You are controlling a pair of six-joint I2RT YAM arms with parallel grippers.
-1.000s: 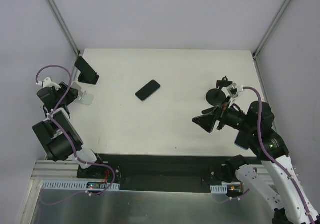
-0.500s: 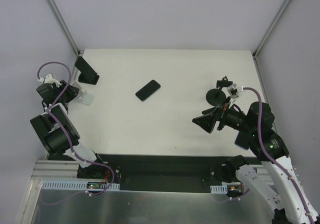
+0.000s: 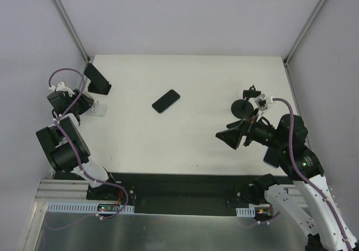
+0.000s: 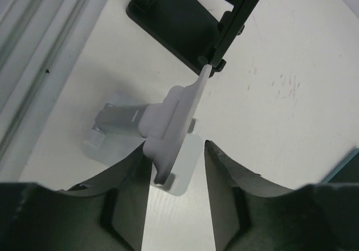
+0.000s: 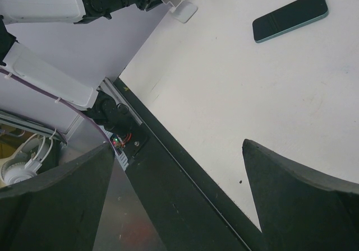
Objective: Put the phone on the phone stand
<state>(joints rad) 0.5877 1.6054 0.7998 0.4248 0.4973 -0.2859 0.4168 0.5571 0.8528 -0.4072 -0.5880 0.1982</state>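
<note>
Left fingers (image 4: 224, 172) stand apart astride the white stand (image 4: 174, 116), a gap on one side; a black stand (image 4: 185, 21) sits just beyond. Right fingers (image 5: 291, 189) gape wide, the phone (image 5: 290, 16) flat on the bench (image 5: 235, 88) well ahead.

Matt and smooth across the flat white tabletop (image 3: 185, 133), with faint grey scuffs. Glossy, glass-like sheen on the thin black rectangular phone (image 3: 166, 101). Smooth, dull plastic on the small white folding phone stand (image 4: 168, 122), paler and faintly translucent at the foot. Hard, semi-matt plastic on the angled black stand (image 4: 174, 21). Matt, slightly grainy black plastic on the fingers (image 4: 120, 206) of the left gripper (image 4: 175, 153). Brushed, dull-shining metal on the flat grey sheet (image 3: 179, 234) below the arm bases.
</note>
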